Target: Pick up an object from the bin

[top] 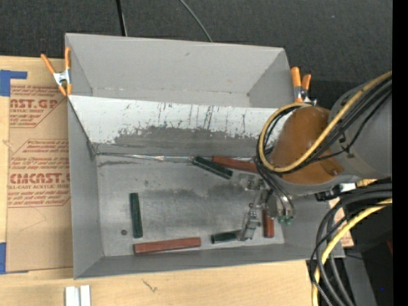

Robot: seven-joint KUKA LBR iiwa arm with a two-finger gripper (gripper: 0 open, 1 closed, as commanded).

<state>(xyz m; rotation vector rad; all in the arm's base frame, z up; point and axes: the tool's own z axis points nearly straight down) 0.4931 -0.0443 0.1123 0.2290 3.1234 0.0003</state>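
Observation:
My gripper (254,218) is low in the bin's right front corner, under the orange cover. Just left of its tip lies a small dark green block (224,238) on the floor. A short red-brown piece (268,227) stands close on the gripper's right side; whether it is held I cannot tell. Behind the gripper, by the back wall, lie a dark green stick (209,166) and a red-brown stick (234,165), side by side.
A long red-brown bar (167,245) lies along the front wall. A dark green bar (135,214) lies front to back at the left. The arm and its cables cover the bin's right side.

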